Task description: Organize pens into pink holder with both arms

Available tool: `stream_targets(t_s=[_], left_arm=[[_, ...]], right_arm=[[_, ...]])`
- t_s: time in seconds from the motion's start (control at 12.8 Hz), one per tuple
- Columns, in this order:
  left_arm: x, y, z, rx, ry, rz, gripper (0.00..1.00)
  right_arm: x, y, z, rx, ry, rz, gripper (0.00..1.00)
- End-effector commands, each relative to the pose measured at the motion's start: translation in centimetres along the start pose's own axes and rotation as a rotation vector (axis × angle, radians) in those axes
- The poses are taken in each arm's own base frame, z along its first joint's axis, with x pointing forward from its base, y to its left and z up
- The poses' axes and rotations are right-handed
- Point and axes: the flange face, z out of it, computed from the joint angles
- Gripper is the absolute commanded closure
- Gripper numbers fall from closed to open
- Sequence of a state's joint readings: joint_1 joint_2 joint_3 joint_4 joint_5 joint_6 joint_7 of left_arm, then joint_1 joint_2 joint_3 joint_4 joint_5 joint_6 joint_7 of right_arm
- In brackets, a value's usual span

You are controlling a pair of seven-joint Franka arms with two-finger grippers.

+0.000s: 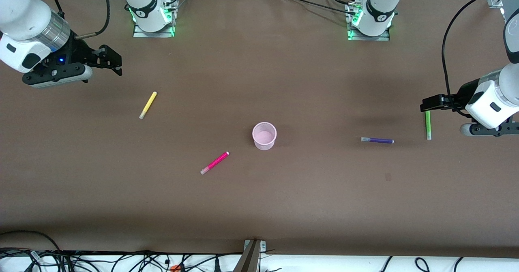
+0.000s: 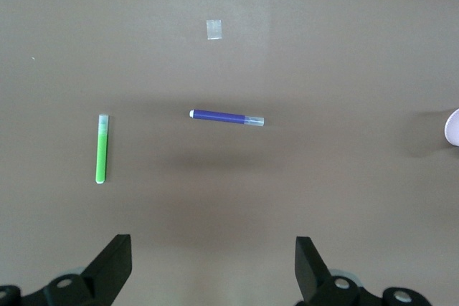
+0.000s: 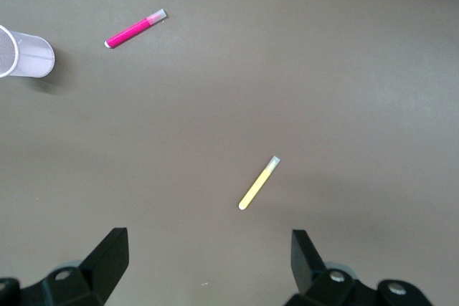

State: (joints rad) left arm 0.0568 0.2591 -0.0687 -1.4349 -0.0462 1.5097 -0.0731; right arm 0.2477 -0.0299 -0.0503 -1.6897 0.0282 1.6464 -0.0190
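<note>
The counter (image 1: 259, 207) is a plain, flat brown with no pattern. The holder (image 1: 264, 136) is pale pink. Four pens lie on the brown: a yellow pen (image 1: 148, 105), a magenta-pink pen (image 1: 214, 163), a purple pen (image 1: 377, 140) and a bright green pen (image 1: 427, 125), each with a pale, clear-grey end. Both arms are white with black joints; the left tool (image 2: 214, 266) and right tool (image 3: 209, 263) are black.

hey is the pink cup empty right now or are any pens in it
Empty. The pink cup stands upright with its inside bare, and all four pens lie on the table around it.
</note>
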Motion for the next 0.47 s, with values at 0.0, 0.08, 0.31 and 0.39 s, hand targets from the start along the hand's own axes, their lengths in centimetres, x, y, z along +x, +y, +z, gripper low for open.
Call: stream_targets(t_s=[0.0, 0.08, 0.31, 0.39], left_arm=[[-0.5, 0.2, -0.3, 0.039, -0.002, 0.028, 0.0], [-0.5, 0.3, -0.4, 0.035, 0.002, 0.024, 0.0], [-0.3, -0.7, 0.3, 0.031, -0.014, 0.004, 0.0], [-0.1, -1.3, 1.0, 0.031, -0.032, -0.003, 0.0]], right_arm=[[-0.6, 0.0, -0.7, -0.002, -0.028, 0.031, 0.0], [-0.6, -0.1, -0.7, -0.005, -0.042, 0.039, 0.0], [-0.5, -0.1, -0.1, -0.004, -0.048, 0.055, 0.0], [-0.5, -0.1, 0.0, -0.004, -0.048, 0.053, 0.0]])
